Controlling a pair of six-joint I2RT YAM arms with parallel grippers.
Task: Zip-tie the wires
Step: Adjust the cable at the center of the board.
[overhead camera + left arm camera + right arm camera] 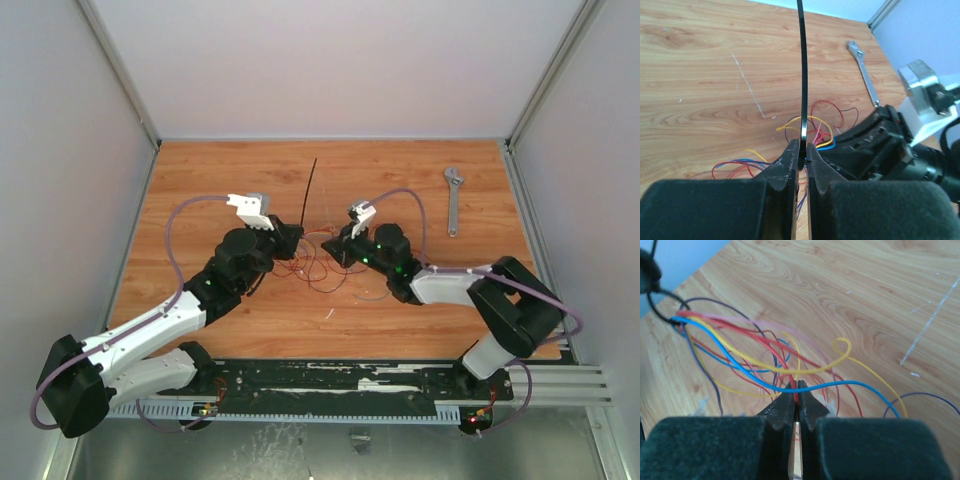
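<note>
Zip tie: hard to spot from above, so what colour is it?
The zip tie is black; clearest in the left wrist view.

The wires (318,262) are a loose tangle of thin red, yellow, blue, pink and dark purple strands, looping across the middle of the desk (220,180). One red strand is pinched in the right tool (796,389). The zip tie (803,75), a narrow black strip, is clamped at its near end in the left tool (802,152). It runs straight toward the far edge, just beside the tangle.

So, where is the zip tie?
In the top view, the zip tie is left of centre, pinched in the left claw, pointing to the far edge, beside the wires.
</note>
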